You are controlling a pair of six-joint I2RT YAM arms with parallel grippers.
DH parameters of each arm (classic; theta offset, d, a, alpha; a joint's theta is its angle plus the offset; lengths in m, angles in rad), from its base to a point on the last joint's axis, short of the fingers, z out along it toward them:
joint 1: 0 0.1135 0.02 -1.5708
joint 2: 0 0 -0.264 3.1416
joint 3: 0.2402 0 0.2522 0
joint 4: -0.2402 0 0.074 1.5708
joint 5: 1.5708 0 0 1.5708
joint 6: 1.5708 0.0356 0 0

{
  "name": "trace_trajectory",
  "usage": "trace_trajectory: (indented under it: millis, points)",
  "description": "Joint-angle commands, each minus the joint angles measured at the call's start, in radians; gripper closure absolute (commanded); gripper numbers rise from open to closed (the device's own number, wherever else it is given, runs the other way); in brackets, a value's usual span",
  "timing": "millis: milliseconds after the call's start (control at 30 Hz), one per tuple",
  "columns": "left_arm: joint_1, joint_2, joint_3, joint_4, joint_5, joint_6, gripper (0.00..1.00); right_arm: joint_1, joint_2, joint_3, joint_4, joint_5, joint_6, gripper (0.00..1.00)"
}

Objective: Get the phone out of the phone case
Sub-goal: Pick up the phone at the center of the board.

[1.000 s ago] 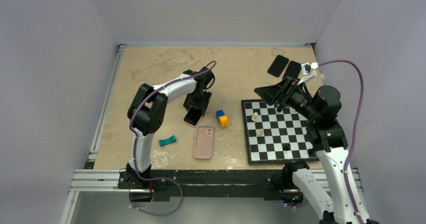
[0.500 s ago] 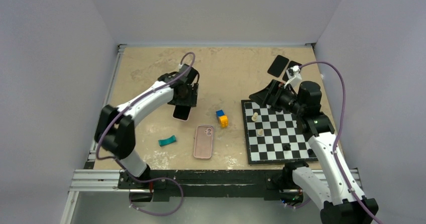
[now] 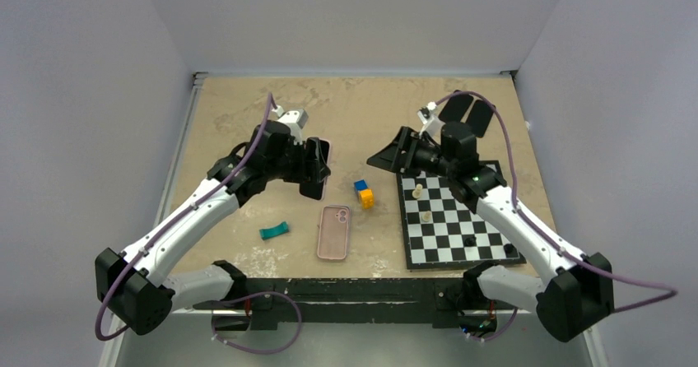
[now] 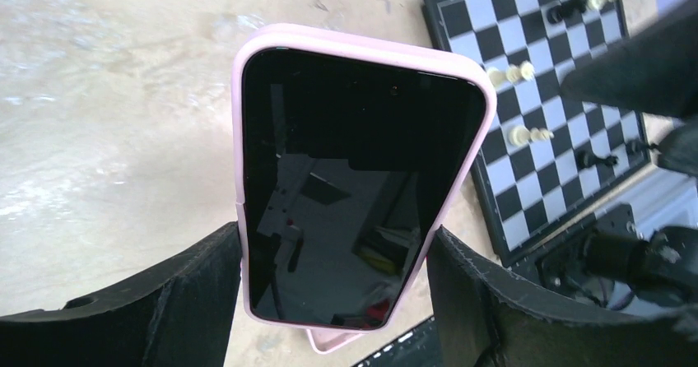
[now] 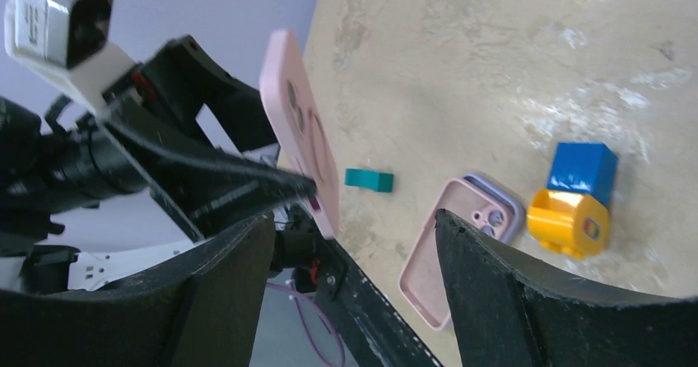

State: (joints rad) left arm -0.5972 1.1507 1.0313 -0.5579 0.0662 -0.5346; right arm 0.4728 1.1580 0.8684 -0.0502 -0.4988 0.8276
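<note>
My left gripper [image 3: 315, 172] is shut on the phone in its pink case [image 3: 323, 160] and holds it up off the table. In the left wrist view the dark screen [image 4: 346, 186] faces the camera with the pink case rim [image 4: 362, 42] around it, and the gripper [image 4: 337, 301] clamps its long sides. My right gripper [image 3: 387, 160] is open and empty, to the right of the phone and apart from it. In the right wrist view this gripper [image 5: 354, 243] faces the case's pink back [image 5: 300, 128].
An empty pink case [image 3: 333, 232] lies on the table in front, also in the right wrist view [image 5: 449, 252]. Blue and yellow blocks [image 3: 363, 192] sit beside a chessboard [image 3: 444, 252] with pieces. A teal piece [image 3: 274, 230] lies at the left, two black items [image 3: 465, 110] at the back right.
My left arm has lifted the cased phone off the table and turned it toward the centre. My right arm has swung left and lower, toward the phone, with its jaws open.
</note>
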Motion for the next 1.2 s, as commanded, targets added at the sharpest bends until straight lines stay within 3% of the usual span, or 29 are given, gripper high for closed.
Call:
trace_trajectory:
  millis: [0,167,633,1067,1167]
  points:
    - [-0.061,-0.029,-0.009,0.098,0.032,-0.049,1.0,0.088,0.091,0.118,0.134,0.068,0.067,0.26]
    - [-0.085,-0.046,-0.028,0.106,-0.027,-0.046,1.0,0.158,0.175,0.162,0.131,0.133,0.069,0.26]
    - [-0.103,-0.053,-0.043,0.112,-0.047,-0.058,1.0,0.23,0.269,0.191,0.122,0.209,0.061,0.58]
    - [-0.105,-0.059,-0.012,0.087,-0.045,-0.06,1.0,0.257,0.318,0.2,0.142,0.211,0.064,0.6]
    - [-0.105,-0.059,-0.002,0.083,-0.04,-0.061,1.0,0.259,0.325,0.199,0.147,0.204,0.062,0.65]
